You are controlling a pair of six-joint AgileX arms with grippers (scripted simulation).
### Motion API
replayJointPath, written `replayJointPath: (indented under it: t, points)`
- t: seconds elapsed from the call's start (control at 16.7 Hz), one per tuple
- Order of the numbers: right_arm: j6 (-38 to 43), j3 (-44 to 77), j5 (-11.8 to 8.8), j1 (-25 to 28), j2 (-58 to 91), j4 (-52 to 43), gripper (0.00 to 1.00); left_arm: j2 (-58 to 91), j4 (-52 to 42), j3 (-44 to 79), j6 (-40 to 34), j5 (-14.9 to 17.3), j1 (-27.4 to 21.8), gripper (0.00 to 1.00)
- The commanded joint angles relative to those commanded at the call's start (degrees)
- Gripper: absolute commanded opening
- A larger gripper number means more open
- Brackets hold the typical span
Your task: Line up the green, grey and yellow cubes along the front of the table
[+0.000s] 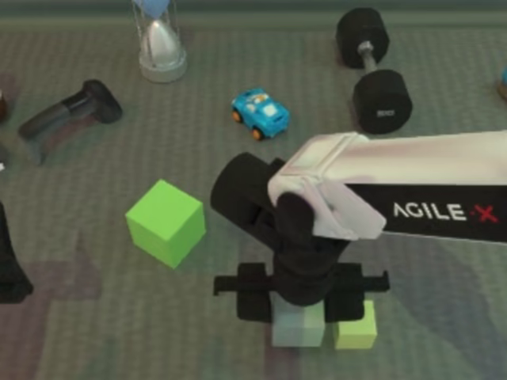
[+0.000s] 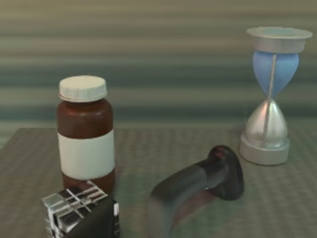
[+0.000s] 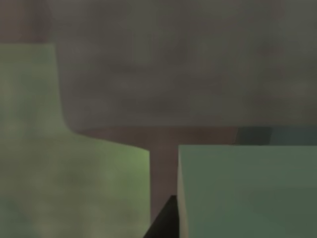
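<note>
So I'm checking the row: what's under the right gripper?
Under the right gripper, at the table's front, sits the grey cube, with the yellow cube close beside it. The cube's top and the fingers are covered, so grip can't be judged.

top view looks straight down on the counter (image 1: 95, 332). left wrist view looks low and level, sharing the hourglass (image 1: 162, 39). right wrist view sits pressed against the cubes under the right claw (image 1: 301, 305).
</note>
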Motion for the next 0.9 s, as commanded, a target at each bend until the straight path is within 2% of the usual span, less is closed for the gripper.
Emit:
replayJointPath:
  t: [0.66, 0.9]
  points:
    - [0.00, 0.00, 0.00, 0.00, 0.00, 0.00, 0.98, 0.00, 0.00, 0.00, 0.00, 0.00, 0.00, 1.00]
    - [0.00, 0.00, 0.00, 0.00, 0.00, 0.00, 1.00, 0.00, 0.00, 0.00, 0.00, 0.00, 0.00, 1.00]
